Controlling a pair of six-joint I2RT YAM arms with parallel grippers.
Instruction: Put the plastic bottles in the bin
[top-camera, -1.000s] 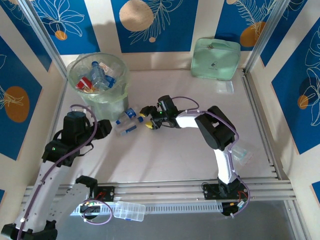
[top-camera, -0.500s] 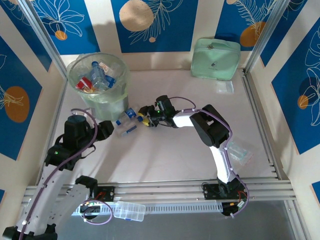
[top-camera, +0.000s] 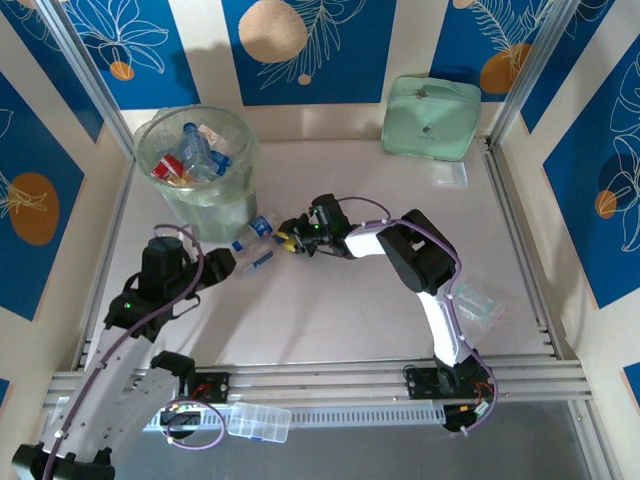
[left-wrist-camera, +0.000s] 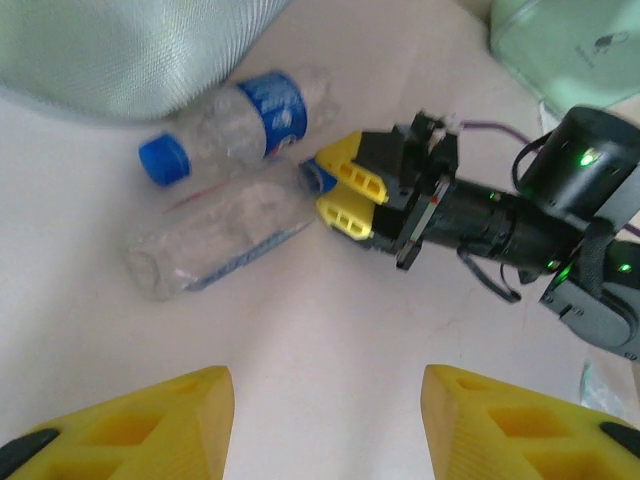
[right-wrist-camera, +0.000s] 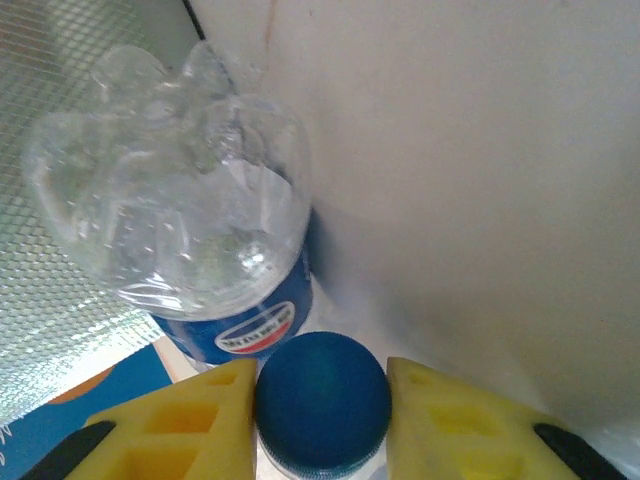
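We see crushed plastic bottles (top-camera: 190, 152) in the round grey-green bin (top-camera: 210, 205). Two clear bottles (left-wrist-camera: 215, 240) lie outside; right claw (left-wrist-camera: 322, 183) pinches one's blue cap (right-wrist-camera: 322, 400), left claw (left-wrist-camera: 326, 420) open, empty.

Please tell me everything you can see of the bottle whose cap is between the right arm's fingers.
The bottle is clear, thin, crumpled plastic with a faint blue-printed label and a blue cap. It lies on its side on the table, close beside a second bottle. The right end effector is shut on its cap.
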